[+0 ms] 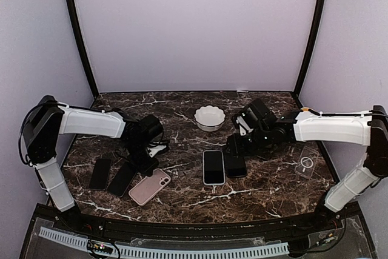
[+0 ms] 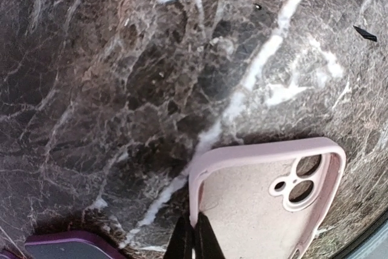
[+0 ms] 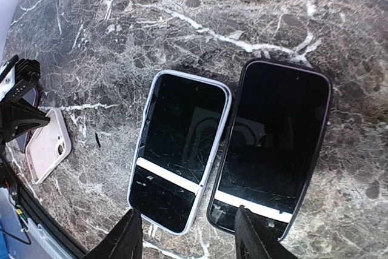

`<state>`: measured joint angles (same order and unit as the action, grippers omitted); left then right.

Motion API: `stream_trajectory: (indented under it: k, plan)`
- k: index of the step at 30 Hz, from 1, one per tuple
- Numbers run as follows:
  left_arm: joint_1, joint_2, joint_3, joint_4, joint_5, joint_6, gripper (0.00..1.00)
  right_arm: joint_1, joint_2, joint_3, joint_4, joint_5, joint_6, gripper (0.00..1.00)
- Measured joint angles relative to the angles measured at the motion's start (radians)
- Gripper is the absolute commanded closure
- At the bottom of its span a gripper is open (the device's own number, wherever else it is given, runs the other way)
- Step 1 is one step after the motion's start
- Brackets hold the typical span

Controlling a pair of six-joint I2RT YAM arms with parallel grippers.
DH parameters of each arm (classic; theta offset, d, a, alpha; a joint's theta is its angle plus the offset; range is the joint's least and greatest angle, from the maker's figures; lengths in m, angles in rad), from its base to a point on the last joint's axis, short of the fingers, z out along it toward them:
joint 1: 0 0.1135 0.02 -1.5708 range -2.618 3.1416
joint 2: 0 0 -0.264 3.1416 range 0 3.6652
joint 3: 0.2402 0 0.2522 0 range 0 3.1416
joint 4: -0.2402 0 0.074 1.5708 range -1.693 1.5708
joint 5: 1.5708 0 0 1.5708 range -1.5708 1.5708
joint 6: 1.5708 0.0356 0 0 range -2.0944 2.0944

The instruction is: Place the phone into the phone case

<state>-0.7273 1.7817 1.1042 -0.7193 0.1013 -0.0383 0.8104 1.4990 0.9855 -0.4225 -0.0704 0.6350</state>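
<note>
The left jaws pinch the pink case (image 2: 267, 204) rim, and the right jaws hang half open, empty, needing to take the case from the left jaws next.

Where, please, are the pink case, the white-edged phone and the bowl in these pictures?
pink case (image 2: 254, 204), left wrist view, on its bare inner back.
white-edged phone (image 3: 179, 150), right wrist view, on the middle of its screen.
bowl (image 1: 210, 126), top view, on its near outer wall.
</note>
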Motion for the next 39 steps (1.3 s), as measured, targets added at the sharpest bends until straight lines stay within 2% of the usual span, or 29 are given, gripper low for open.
stream_trajectory:
  k: [4, 9, 14, 17, 19, 23, 25, 28, 29, 30, 31, 32, 33, 35, 39]
  plan:
    - [-0.008, -0.045, -0.008, 0.04, -0.017, -0.037, 1.0, 0.06, -0.007, 0.039, -0.019, 0.064, -0.014, 0.47]
    - [-0.085, -0.253, -0.067, 0.192, -0.108, -0.116, 1.0, 0.164, -0.022, 0.069, 0.033, 0.094, -0.035, 0.45]
    - [-0.193, -0.402, -0.086, 0.378, -0.235, -0.218, 1.0, 0.257, -0.03, 0.071, 0.238, 0.085, -0.058, 0.33]
    - [-0.221, -0.43, -0.107, 0.473, -0.299, -0.271, 1.0, 0.286, -0.016, 0.071, 0.382, 0.051, -0.056, 0.32]
    - [-0.231, -0.434, -0.114, 0.511, -0.321, -0.294, 1.0, 0.295, 0.006, 0.074, 0.45, 0.038, -0.054, 0.4]
    - [-0.241, -0.444, -0.134, 0.568, -0.333, -0.327, 1.0, 0.294, 0.05, 0.077, 0.502, 0.038, -0.055, 0.86]
    - [-0.246, -0.461, -0.151, 0.587, -0.328, -0.341, 1.0, 0.292, 0.058, 0.076, 0.502, 0.044, -0.052, 1.0]
    - [-0.248, -0.491, -0.175, 0.61, -0.311, -0.358, 1.0, 0.28, 0.051, 0.071, 0.505, 0.051, -0.039, 1.0]
    - [-0.247, -0.498, -0.181, 0.619, -0.301, -0.362, 0.95, 0.275, 0.045, 0.065, 0.505, 0.048, -0.038, 1.0]
    - [-0.248, -0.505, -0.187, 0.632, -0.279, -0.364, 0.7, 0.265, 0.034, 0.053, 0.504, 0.039, -0.038, 1.0]
    - [-0.248, -0.505, -0.189, 0.64, -0.26, -0.365, 0.52, 0.254, 0.022, 0.042, 0.5, 0.023, -0.035, 1.0]
    - [-0.248, -0.504, -0.19, 0.647, -0.231, -0.366, 0.29, 0.24, 0.001, 0.028, 0.488, -0.003, -0.032, 1.0]
    - [-0.248, -0.502, -0.19, 0.65, -0.215, -0.364, 0.24, 0.232, -0.017, 0.019, 0.468, -0.024, -0.031, 1.0]
    - [-0.249, -0.493, -0.187, 0.644, -0.179, -0.357, 0.25, 0.208, -0.067, -0.005, 0.407, -0.069, -0.024, 1.0]
    - [-0.251, -0.405, -0.145, 0.6, -0.09, -0.282, 0.47, 0.153, -0.232, -0.117, 0.246, -0.149, 0.024, 1.0]
